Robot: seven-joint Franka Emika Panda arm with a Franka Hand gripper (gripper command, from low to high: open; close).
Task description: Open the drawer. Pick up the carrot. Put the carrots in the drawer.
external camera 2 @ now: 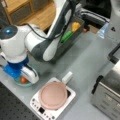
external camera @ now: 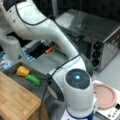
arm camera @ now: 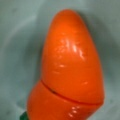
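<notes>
Claw over carrot in pale bowl, grip state unclear; no legible writing.

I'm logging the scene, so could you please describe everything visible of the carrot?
The carrot fills the wrist view: glossy bright orange plastic, tapered to a rounded tip, with a dark seam across its wide end and a bit of green at the base. It lies on a pale teal surface. In a front view it shows only as an orange spot in a shallow teal dish beneath the arm's wrist.
</notes>
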